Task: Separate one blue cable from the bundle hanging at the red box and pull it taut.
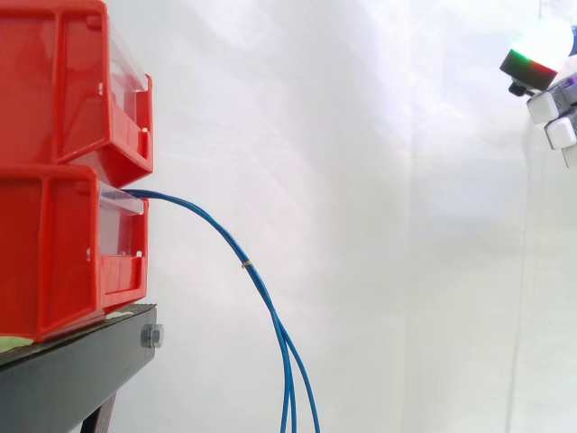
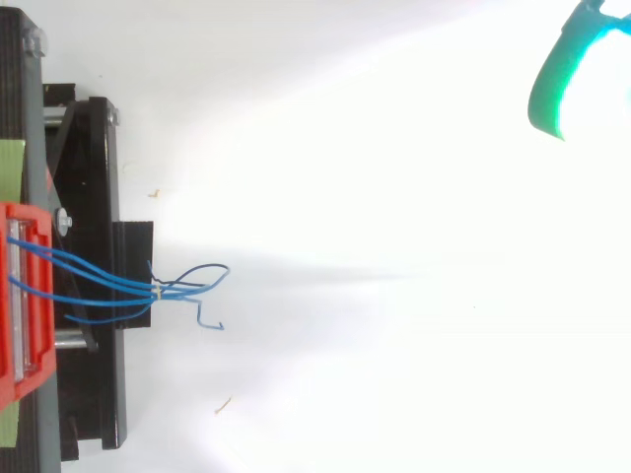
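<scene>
A bundle of thin blue cables [image 1: 216, 228] leaves the front of the lower red box [image 1: 54, 253] and arcs down to the view's bottom edge. A small pale tie [image 1: 246, 264] binds the strands partway along. From above, the blue cables [image 2: 99, 281] run from the red box [image 2: 25, 296] to the tie [image 2: 156, 291], then splay into loose ends. My hand [image 1: 544, 50] is high at the right edge, far from the cables and touching nothing; in the top view the hand [image 2: 552, 84] glows green in the upper right corner.
A second red box [image 1: 63, 81] is stacked on the lower one. Both rest on a black stand [image 1: 81, 361], seen from above as a black frame [image 2: 94, 197]. A white curtain fills the background between boxes and hand.
</scene>
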### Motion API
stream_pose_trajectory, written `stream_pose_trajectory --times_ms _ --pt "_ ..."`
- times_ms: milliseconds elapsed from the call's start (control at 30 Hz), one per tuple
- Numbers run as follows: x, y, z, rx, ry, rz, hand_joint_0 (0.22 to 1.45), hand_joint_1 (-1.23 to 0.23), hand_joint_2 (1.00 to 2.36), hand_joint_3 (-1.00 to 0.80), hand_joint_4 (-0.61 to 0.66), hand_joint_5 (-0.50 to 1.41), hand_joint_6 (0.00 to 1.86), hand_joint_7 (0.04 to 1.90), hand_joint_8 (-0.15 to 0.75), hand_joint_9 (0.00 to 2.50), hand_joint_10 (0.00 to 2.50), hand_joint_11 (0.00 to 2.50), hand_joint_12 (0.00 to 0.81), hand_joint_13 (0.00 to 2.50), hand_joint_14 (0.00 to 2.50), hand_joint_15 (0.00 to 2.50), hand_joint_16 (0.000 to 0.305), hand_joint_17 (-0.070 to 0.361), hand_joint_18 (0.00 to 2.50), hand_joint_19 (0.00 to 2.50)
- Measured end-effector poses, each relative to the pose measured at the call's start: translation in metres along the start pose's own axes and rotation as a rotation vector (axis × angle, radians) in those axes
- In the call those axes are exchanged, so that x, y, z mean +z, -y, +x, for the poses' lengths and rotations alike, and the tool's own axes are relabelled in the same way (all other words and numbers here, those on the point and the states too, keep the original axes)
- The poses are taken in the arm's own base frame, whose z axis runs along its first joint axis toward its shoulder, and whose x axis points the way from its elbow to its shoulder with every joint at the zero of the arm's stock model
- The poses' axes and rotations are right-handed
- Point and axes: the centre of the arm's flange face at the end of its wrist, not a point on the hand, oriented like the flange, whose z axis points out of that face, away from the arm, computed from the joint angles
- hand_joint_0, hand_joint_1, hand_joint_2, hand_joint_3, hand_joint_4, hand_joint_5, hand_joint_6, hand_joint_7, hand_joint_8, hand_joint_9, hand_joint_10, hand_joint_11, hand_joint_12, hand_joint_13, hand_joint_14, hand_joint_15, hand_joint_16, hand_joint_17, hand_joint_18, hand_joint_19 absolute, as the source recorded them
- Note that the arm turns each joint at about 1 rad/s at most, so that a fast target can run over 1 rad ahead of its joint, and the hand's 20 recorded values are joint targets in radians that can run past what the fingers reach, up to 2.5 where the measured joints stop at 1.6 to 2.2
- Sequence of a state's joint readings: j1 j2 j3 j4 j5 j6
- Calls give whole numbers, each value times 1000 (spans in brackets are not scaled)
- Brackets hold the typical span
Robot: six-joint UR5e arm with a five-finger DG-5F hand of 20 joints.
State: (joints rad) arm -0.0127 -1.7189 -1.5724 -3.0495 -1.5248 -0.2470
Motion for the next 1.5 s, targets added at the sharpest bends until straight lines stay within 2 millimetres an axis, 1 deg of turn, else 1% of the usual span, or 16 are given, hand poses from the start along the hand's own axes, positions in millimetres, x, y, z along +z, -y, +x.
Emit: stream_pose_trajectory --times_ms 633,733,800,867,967,1100,1167,1333,1433,1500 --pt "2 1 2 2 -3 3 545 -635 1000 -486 185 -201 502 771 269 583 9 245 349 531 8 233 47 107 462 359" --pt "12 8 4 3 26 -13 547 -626 1000 -489 186 -200 502 771 271 584 8 253 349 537 8 225 47 106 472 358" --pt "25 19 8 7 56 -19 546 -621 1000 -490 188 -200 502 767 270 588 8 252 350 537 8 228 47 106 475 358" --pt "36 29 12 13 75 -28 568 -573 1003 -449 181 -200 502 765 265 588 8 240 346 537 8 231 46 103 474 369" --pt "48 38 19 21 88 -44 577 -556 1004 -440 180 -198 502 769 267 599 8 264 345 541 10 242 45 102 475 380" --pt "56 44 26 24 97 -56 572 -551 1004 -446 182 -197 502 766 269 603 10 268 350 556 9 248 45 102 485 385" --pt "60 49 29 22 104 -50 584 -559 1006 -419 180 -197 502 766 269 609 8 272 350 559 9 254 45 101 489 392" --pt "73 70 42 23 115 -19 594 -561 1006 -401 179 -195 502 764 268 620 8 273 348 568 10 259 44 100 497 396" --pt "88 81 51 35 114 -18 595 -560 1007 -403 181 -195 502 764 269 627 10 270 348 580 9 262 44 99 500 402" --pt "102 90 56 52 112 -17 595 -560 1006 -403 182 -195 502 766 270 633 9 286 349 592 10 270 44 99 507 411"
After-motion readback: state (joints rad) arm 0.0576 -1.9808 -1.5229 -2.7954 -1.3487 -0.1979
